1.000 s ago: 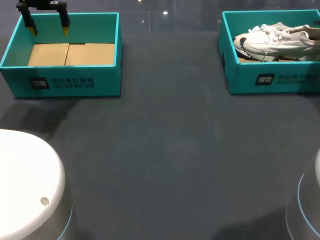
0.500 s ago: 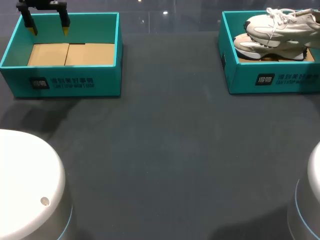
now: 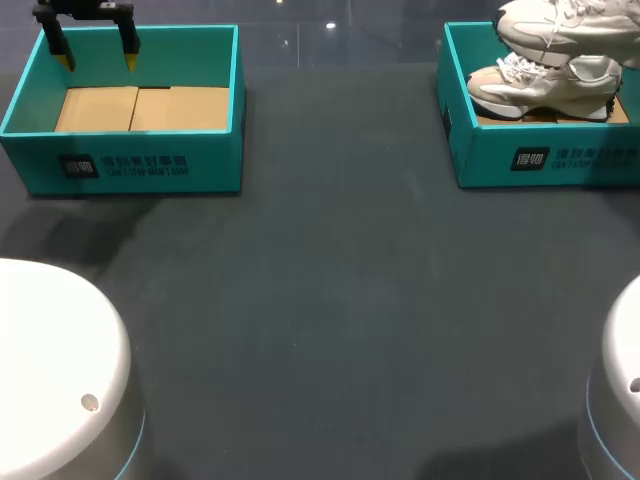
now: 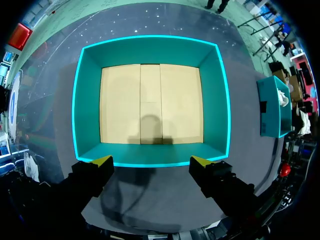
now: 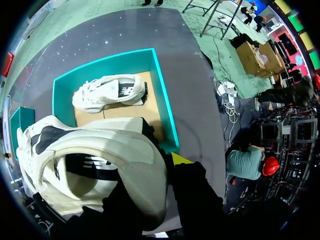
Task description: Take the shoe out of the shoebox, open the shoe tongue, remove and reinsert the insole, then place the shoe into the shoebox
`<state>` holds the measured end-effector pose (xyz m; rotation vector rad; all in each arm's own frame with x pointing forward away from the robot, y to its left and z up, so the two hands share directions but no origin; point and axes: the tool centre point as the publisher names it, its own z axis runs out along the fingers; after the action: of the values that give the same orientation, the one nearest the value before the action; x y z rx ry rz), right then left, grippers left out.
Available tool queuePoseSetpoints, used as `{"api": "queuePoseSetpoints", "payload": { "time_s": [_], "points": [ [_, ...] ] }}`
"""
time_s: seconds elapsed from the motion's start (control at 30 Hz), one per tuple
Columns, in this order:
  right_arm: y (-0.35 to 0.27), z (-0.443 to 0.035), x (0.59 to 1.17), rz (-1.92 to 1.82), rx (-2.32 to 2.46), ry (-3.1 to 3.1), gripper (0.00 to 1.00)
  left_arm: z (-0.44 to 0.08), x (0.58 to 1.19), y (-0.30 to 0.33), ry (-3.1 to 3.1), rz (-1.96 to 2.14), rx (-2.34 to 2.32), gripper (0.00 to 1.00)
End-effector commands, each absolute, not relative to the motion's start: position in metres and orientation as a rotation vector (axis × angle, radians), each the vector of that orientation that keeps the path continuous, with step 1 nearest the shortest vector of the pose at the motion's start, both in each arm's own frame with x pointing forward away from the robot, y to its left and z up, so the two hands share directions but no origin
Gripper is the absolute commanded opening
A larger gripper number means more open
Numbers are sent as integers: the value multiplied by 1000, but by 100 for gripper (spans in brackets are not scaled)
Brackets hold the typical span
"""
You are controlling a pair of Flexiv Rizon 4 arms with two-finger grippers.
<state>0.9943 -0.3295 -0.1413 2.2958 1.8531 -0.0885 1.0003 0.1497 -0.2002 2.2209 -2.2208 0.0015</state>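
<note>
— What's closest to us?
— The rounded white shells of the left arm (image 3: 50, 370) and the right arm (image 3: 620, 400). The right one sits on our side of the full shoebox (image 3: 540, 160), well apart from it. The left one is far off to that box's left. Between them and the box there's dark tabletop (image 3: 340, 300).
— And the full shoebox itself?
— Teal, over on the right. A second sneaker (image 3: 545, 85) stands upright on the cardboard inside, toe towards the box's left wall.
— Where's the one they're working with?
— The lifted sneaker (image 3: 560, 25) hangs in the air right above that box, over the second sneaker, toe also pointing left.
— Is it held?
— Yes. From the wrist camera the right claw (image 5: 167, 162) is clamped on the heel end. One yellow fingertip (image 5: 180, 159) shows outside the heel; the other finger is hidden by the shoe. The full shoebox sits beyond and below it.
— What about the other side?
— The empty shoebox (image 3: 130, 165) stands well to the left of the full shoebox, level with it, only its cardboard floor (image 3: 140, 108) showing. The left claw (image 3: 95, 40) hangs over its far wall, at the end away from the full shoebox. Its fingers are spread wide, with nothing between them.
</note>
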Motion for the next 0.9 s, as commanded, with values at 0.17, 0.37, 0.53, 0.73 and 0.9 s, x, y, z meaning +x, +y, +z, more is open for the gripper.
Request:
{"api": "queuePoseSetpoints", "payload": {
  "time_s": [0.17, 0.37, 0.53, 0.73, 0.9],
  "points": [
    [-292, -114, 960, -80, 2242, 1860, 0, -200, 1000, 150, -2221, 0, 2221, 100],
    [-256, -108, 930, -90, 2227, 1867, 0, -200, 1000, 150, -2221, 0, 2221, 100],
    [-227, -109, 902, -89, 2228, 1838, 0, -200, 1000, 150, -2221, 0, 2221, 100],
    [-186, -118, 872, -100, 2228, 1831, 0, -200, 1000, 150, -2221, 0, 2221, 100],
    [-161, -127, 847, -93, 2264, 1805, 0, -200, 1000, 150, -2221, 0, 2221, 100]
  ]
}}
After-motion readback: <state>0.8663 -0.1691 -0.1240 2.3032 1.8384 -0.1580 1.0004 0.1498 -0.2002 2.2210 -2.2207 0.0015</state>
